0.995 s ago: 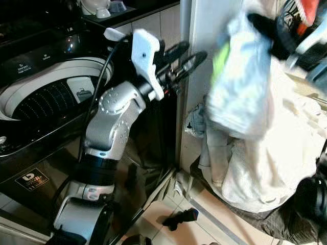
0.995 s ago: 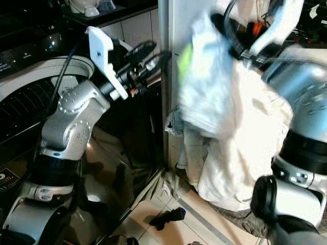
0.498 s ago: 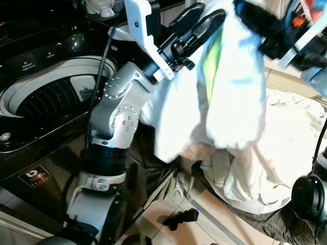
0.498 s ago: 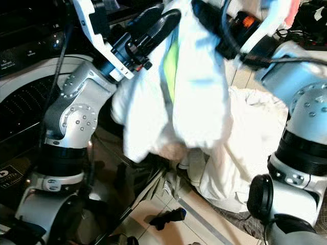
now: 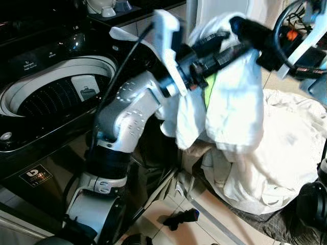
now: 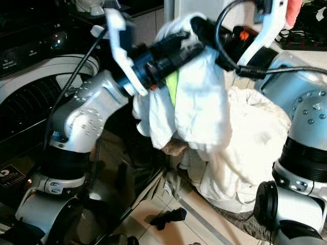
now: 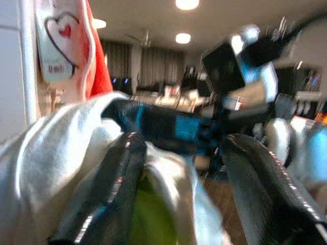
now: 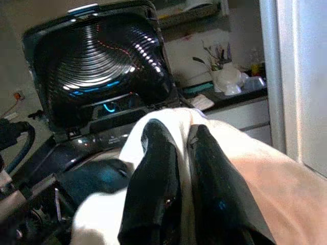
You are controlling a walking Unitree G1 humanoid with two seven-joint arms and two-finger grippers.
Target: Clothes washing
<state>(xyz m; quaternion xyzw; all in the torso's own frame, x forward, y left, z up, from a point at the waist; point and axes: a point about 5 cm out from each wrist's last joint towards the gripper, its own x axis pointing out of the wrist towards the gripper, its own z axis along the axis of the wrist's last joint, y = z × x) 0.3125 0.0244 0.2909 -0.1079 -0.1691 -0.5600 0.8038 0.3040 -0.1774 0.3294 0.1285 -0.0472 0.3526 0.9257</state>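
Observation:
A white garment (image 5: 232, 107) with a lime-green patch hangs in the air to the right of the washing machine. My right gripper (image 5: 239, 24) reaches in from the upper right and is shut on the garment's top; in the right wrist view its two black fingers (image 8: 158, 168) pinch the white cloth (image 8: 245, 168). My left gripper (image 5: 225, 48) stretches across from the left, open, its fingers lying against the same top fold. In the left wrist view the fingers (image 7: 110, 194) stand apart with cloth (image 7: 56, 153) draped over one. The washer's open drum (image 5: 48, 99) lies to the left, below.
A heap of white laundry (image 5: 286, 158) sits on the floor at the right. A small black item (image 5: 179, 218) lies on the tiles near the washer's corner. The washer's raised lid (image 8: 97, 56) stands behind the drum. A dark counter with white crockery (image 5: 99, 6) runs at the back.
My right gripper has carried the garment left, toward the washer. My left gripper has swung right and is still moving at the garment's top.

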